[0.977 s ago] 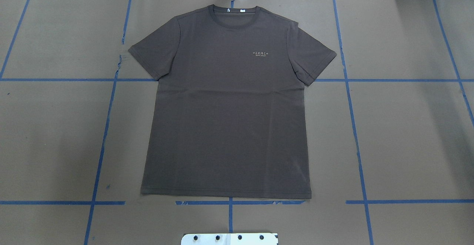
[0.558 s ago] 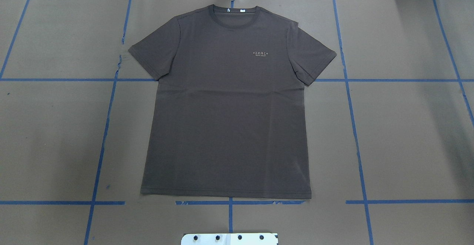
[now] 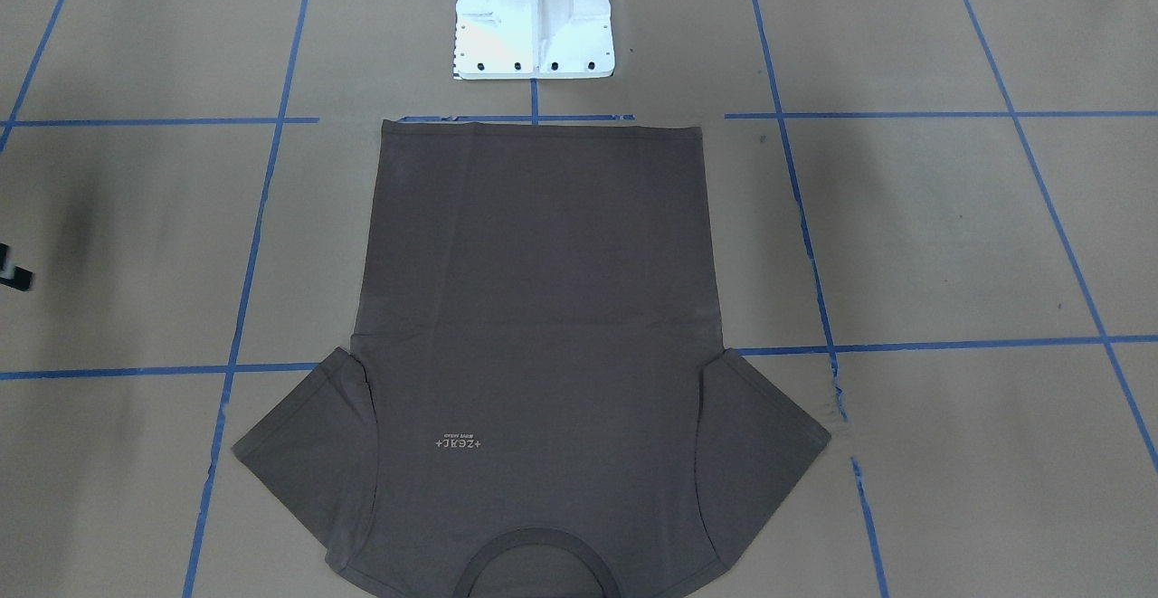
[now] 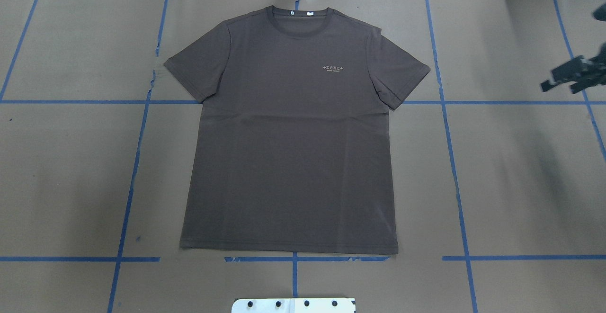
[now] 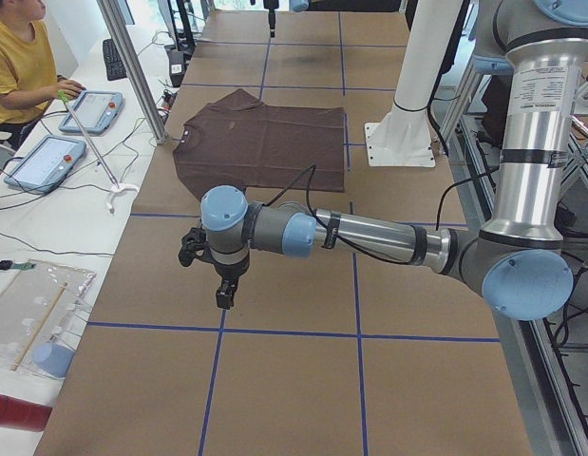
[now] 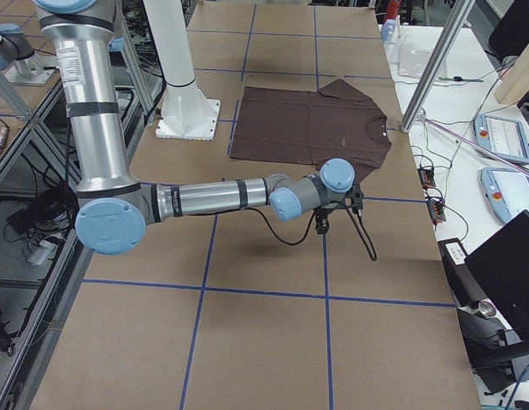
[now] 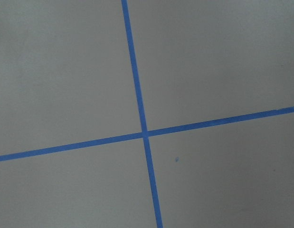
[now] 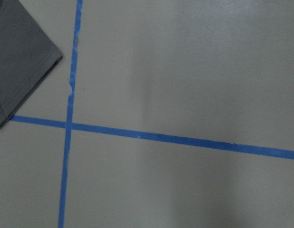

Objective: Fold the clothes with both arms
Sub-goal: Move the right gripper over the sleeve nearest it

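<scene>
The dark brown-grey T-shirt (image 4: 289, 138) lies flat and spread out on the brown paper, collar away from the robot's base; it also shows in the front-facing view (image 3: 534, 308). My right gripper (image 4: 548, 80) hangs at the right edge of the overhead view, well to the right of the right sleeve, with its fingers apart and empty. The right wrist view catches only the sleeve's corner (image 8: 21, 61). My left gripper (image 5: 223, 288) shows only in the exterior left view, over bare paper far from the shirt. It is open.
Blue tape lines (image 4: 450, 161) cross the paper in a grid. The white bolted pedestal base (image 3: 534, 19) stands just behind the shirt's hem. A seated operator in yellow (image 5: 18, 57) with tablets and a metal post (image 5: 132, 66) are beyond the table's far edge.
My right gripper has come into the overhead view at its right edge. The T-shirt has not moved.
</scene>
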### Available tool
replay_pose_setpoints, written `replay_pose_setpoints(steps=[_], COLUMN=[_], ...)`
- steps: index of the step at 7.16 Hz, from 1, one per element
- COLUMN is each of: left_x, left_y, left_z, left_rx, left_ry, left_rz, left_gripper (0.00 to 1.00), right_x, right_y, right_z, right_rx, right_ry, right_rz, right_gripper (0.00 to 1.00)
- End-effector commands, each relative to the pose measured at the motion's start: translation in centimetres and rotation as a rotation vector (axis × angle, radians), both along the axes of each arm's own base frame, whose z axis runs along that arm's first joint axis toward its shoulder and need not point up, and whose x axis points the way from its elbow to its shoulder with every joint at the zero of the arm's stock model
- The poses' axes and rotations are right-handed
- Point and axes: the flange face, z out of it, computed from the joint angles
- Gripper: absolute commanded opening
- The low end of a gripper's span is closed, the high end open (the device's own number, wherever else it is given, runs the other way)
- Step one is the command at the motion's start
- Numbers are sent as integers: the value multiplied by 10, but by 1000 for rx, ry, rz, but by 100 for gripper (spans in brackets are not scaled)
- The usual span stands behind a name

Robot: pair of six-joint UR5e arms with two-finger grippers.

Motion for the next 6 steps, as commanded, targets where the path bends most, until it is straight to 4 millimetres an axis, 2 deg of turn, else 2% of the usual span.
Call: replay_pose_setpoints(steps=[1, 2, 3, 4, 5, 6], left_x=[7, 8, 8, 7, 7, 7], left_y=[20, 24, 27, 31, 31, 31], left_z=[-5, -16, -31, -25, -21, -24], left_rx=[-5, 14, 38, 31, 24, 31], left_ry=[99, 121, 123, 122, 122, 122], left_rz=[18, 22, 22, 23, 24, 23], left_gripper=[100, 100, 100, 100, 100, 100], right_x=[-106, -147, -185, -214, -229, -229], right_y=[-60, -73, -75, -82, -93, -95], right_z=[-56, -79, -102, -97, -81, -74], right_rx=[-22, -48, -108, -119, -178, -184], right_ry=[87, 147, 173, 175, 155, 159], right_rz=[35, 113, 211, 305, 391, 401], right_gripper=[99, 99, 95, 93, 87, 77])
